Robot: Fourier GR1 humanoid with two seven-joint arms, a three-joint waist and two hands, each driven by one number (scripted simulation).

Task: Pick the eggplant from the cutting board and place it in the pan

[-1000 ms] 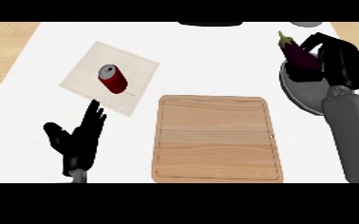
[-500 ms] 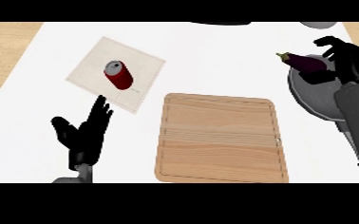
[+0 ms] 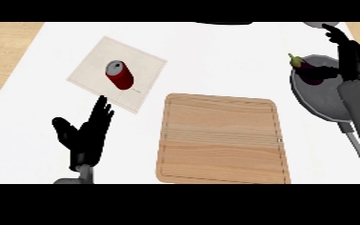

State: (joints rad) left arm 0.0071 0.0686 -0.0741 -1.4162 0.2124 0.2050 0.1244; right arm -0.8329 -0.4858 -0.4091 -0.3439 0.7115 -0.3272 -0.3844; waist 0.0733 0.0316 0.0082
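Note:
The dark purple eggplant (image 3: 307,70) with a green stem lies in the grey pan (image 3: 320,106) at the right edge, tilted against the pan's far-left wall. My right hand (image 3: 343,47) is just right of it and above the pan, fingers straightened and pointing away, no longer curled round the eggplant. The wooden cutting board (image 3: 221,140) lies bare in the middle front. My left hand (image 3: 85,136) rests open at the lower left, fingers up.
A red can (image 3: 119,75) stands on a white square mat (image 3: 91,76) at the back left. The pan's handle (image 3: 349,134) runs toward the lower right edge. A wooden strip (image 3: 17,43) borders the counter on the left.
The eggplant has gone down from the right hand's grasp into the pan, and the hand's fingers have straightened away from it. The left hand stays resting.

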